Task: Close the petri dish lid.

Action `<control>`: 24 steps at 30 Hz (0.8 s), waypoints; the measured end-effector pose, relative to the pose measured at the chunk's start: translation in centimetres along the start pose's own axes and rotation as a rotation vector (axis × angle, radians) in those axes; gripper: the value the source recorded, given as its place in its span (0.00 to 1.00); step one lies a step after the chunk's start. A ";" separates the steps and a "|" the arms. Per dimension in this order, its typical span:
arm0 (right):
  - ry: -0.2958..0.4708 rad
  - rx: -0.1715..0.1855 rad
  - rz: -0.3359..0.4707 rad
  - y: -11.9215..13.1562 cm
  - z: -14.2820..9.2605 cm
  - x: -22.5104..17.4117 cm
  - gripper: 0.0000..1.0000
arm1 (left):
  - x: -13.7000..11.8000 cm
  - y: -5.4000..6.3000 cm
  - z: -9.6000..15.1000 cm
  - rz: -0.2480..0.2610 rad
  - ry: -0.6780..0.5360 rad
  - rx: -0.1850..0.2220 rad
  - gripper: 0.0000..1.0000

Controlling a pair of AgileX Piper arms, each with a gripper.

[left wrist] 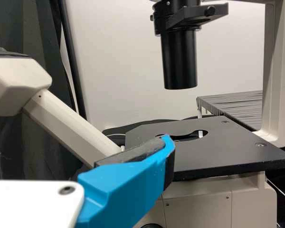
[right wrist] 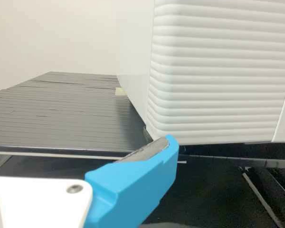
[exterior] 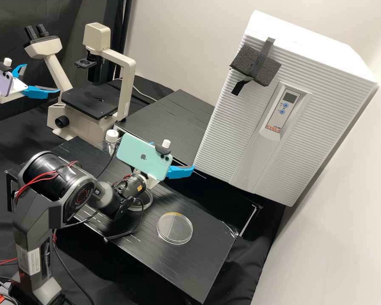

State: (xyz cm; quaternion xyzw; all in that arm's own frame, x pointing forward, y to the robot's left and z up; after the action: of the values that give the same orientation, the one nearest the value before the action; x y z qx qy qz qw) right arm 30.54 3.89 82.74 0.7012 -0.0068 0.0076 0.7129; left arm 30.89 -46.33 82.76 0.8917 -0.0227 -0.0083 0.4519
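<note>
We see a clear round petri dish lying flat on the black worktop, a yellowish band along part of its rim. Near it, partly hidden behind the right arm, lies a second clear round piece; we cannot tell which of the two is or carries the lid.

In the high view our right gripper is up above the worktop, beyond the dish and by the lower corner of a white ribbed cabinet. Its jaws stand wide: in the right wrist view the grey pad of one blue finger is bare, with nothing against it. Our left gripper is well apart from the dish, at the high view's edge beside a cream microscope. Its two blue fingers are spread wide, with nothing between them.

Each arm carries a phone, a green one on the right and a purple one on the left. A small clear bottle with a white cap stands near the microscope's base. On the cabinet's front we make out a dark foam block under black tape, and a small control panel.
</note>
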 end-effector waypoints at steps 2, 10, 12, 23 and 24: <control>0.000 0.000 0.000 0.0 0.0 0.0 1.00 | 0.0 0.0 0.0 0.000 0.000 0.000 1.00; -0.001 0.000 0.004 0.0 0.2 -0.1 1.00 | 0.0 0.0 0.0 0.000 0.000 0.000 1.00; -0.009 -0.001 0.012 0.2 0.4 -0.6 1.00 | 0.0 0.0 0.0 0.000 0.000 0.000 1.00; -0.026 0.068 0.141 2.9 3.3 -6.1 1.00 | 0.0 0.0 0.0 0.000 0.000 0.000 1.00; -0.025 0.069 0.149 3.1 3.4 -6.5 1.00 | 0.0 0.0 0.0 0.000 0.000 0.000 1.00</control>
State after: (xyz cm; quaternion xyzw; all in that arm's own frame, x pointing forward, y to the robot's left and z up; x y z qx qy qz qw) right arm 24.02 0.50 85.75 0.7230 -0.0676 0.0524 0.6855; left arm 30.89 -46.33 82.76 0.8917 -0.0227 -0.0083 0.4519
